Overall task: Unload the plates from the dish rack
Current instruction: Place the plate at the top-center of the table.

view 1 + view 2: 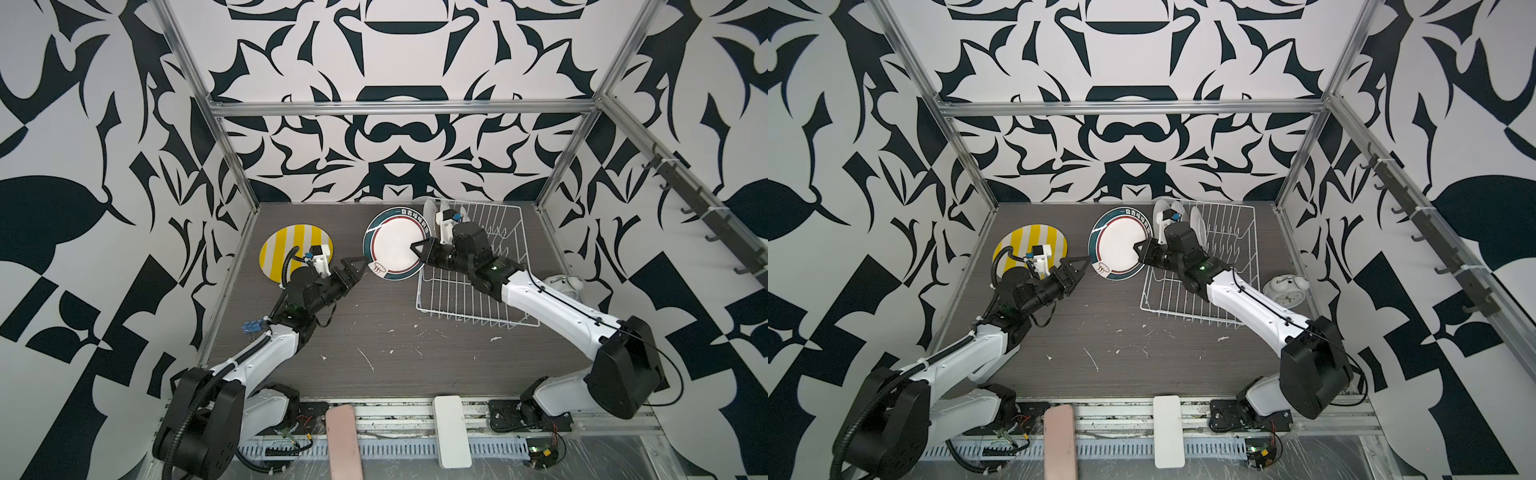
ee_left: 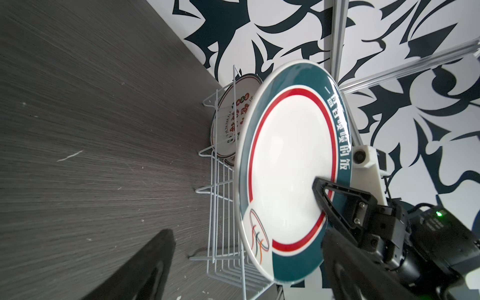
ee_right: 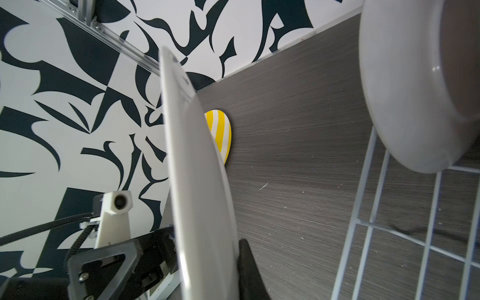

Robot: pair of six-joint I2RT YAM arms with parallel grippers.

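**Green-rimmed plate hangs on a one-edge grip**

The green-rimmed plate [image 1: 392, 245] is out of the dish rack [image 1: 465, 309], tilted on edge just beside the rack's left end. The right claw [image 1: 415, 248] is clenched on its rim. A pinch at one edge of smooth glaze could let the plate pivot or slip down onto the table [image 1: 374, 340]. A swing back could clip the rack's wire or the plates standing in it.

The left claw [image 1: 360, 270] gapes empty near the plate's lower rim. If this is a handover, letting go too soon would drop the plate.

The rack holds at least two upright plates at its far end, one of them a printed plate [image 2: 230, 122]. The striped plate [image 1: 286, 245] lies flat on the table.
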